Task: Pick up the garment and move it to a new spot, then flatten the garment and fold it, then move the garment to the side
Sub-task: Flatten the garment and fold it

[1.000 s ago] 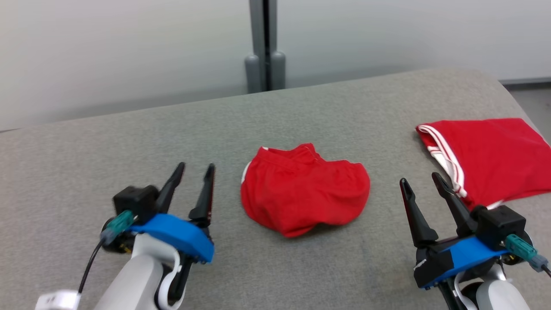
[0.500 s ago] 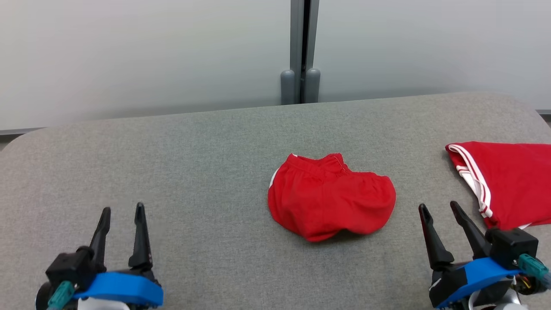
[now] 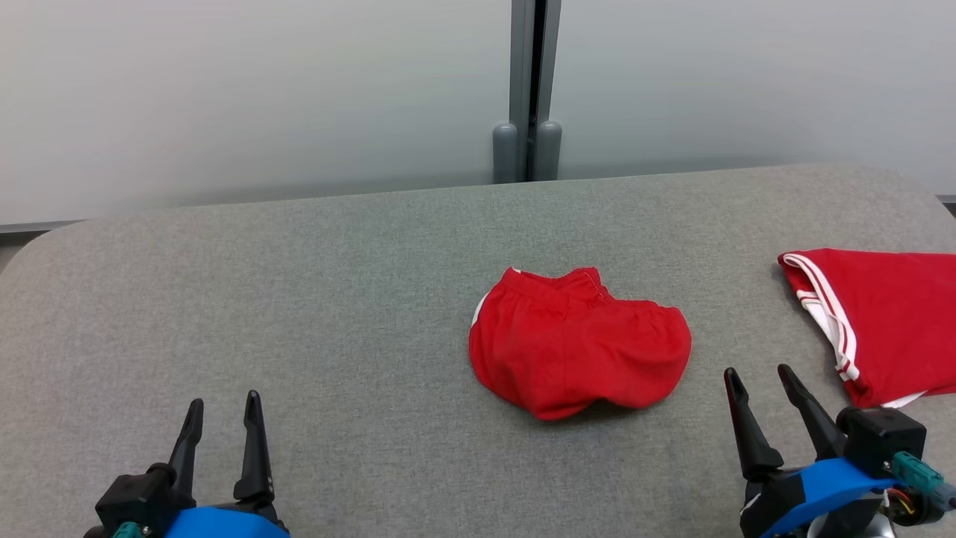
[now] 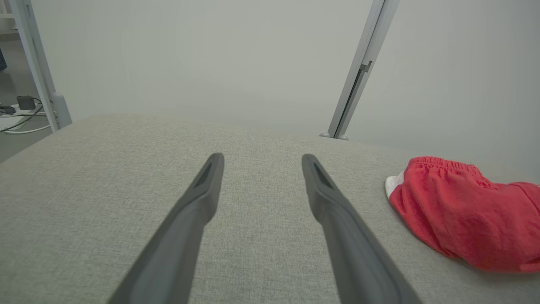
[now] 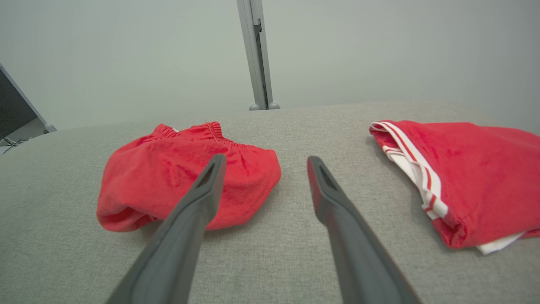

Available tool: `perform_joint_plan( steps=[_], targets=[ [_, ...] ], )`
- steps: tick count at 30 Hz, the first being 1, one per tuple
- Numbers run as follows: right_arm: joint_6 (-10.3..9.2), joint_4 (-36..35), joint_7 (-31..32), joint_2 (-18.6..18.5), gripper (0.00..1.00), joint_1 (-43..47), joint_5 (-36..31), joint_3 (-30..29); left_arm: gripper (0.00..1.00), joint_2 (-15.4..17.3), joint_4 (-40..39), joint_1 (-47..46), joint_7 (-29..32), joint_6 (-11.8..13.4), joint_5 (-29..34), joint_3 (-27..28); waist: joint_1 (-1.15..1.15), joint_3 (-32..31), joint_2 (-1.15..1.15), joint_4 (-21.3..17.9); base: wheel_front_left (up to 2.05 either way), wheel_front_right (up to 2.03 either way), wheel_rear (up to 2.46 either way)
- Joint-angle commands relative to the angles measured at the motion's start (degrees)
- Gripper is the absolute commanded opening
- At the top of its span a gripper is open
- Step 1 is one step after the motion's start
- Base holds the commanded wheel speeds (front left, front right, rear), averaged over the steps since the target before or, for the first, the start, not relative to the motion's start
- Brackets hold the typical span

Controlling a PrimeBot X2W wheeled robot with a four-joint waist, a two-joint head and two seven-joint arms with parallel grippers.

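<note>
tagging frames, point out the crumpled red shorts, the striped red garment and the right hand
crumpled red shorts (image 3: 579, 347), head view, middle of the fabric
striped red garment (image 3: 896, 314), head view, plain red panel
right hand (image 3: 756, 370), head view, midway between its fingertips

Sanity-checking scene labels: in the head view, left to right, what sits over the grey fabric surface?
Order: left end effector with two long dark fingers → crumpled red fabric shorts → flat-folded red garment with white stripes. I left out the right end effector, since it overlaps the striped garment sideways.
</note>
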Motion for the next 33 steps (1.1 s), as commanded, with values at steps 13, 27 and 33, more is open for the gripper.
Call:
perform_joint_plan(
  steps=[13, 27, 33],
  targets=[
    [0.01, -0.04, -1.06, 0.69, 1.00, -2.28, -0.83, 2.43, 1.00, 0.91, 0.54, -5.14, 3.04, -2.21, -0.41, -0.96, 0.00, 3.29, 0.00, -2.02, 0.00, 0.00, 0.00],
    [0.01, 4.99, -5.58, 1.63, 1.00, -13.69, 2.05, 15.33, 1.00, 10.38, -2.59, -31.52, 40.31, -8.59, -12.59, -10.13, 0.00, 12.66, 0.00, -16.39, 0.00, 0.00, 0.00],
    [0.01, 9.16, -8.48, 1.81, 1.00, -17.34, 4.37, 19.96, 1.00, 17.29, -3.88, -40.81, 55.03, -8.71, -22.18, -19.32, 0.00, 14.63, 0.00, -22.43, 0.00, 0.00, 0.00]
  ],
)
